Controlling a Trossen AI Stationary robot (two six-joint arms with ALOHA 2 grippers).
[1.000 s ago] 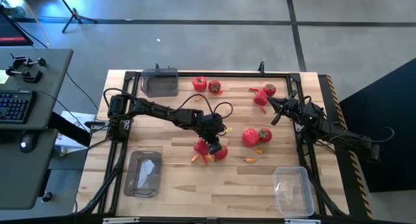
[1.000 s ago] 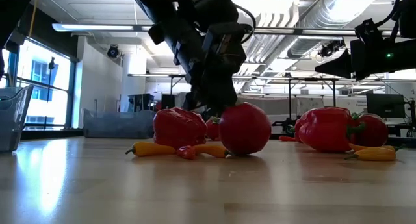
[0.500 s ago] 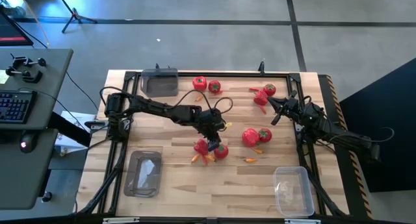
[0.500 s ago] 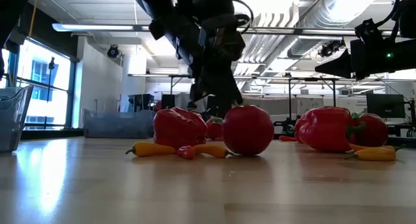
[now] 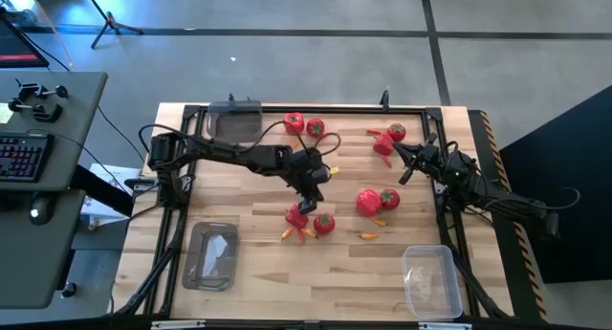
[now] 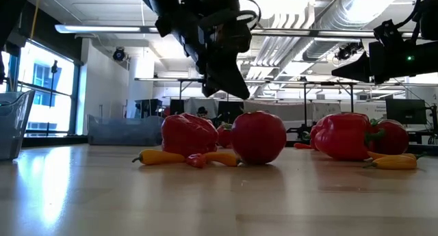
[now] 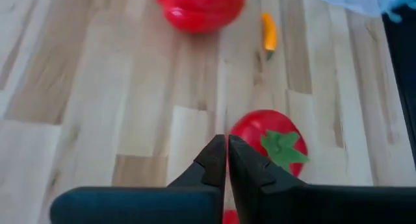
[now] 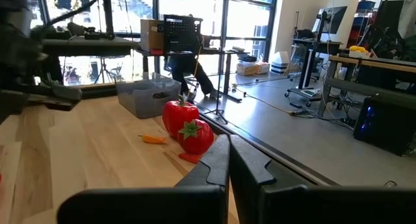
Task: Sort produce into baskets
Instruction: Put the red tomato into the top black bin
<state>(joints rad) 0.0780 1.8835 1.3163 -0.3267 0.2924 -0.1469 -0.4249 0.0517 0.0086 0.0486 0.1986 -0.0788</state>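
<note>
Bench [image 5: 249, 273] — layout of contents.

Baskets: one [image 5: 235, 121] at the far left corner; one [image 5: 211, 255] by the near left edge; one [image 5: 430, 280] at the near right corner.

Produce: two pieces [image 5: 303, 125] along the far edge, right of the far basket. Two more [image 5: 388, 139] toward the far right, just before the right claw [image 5: 398, 150]. A pepper pair [image 5: 376, 202] right of centre, with a slim piece [image 5: 367, 235] nearer the front edge. Central cluster [image 5: 310, 223] — round fruit, pepper and slim pieces touching — just in front of the left claw [image 5: 313, 190].
</note>
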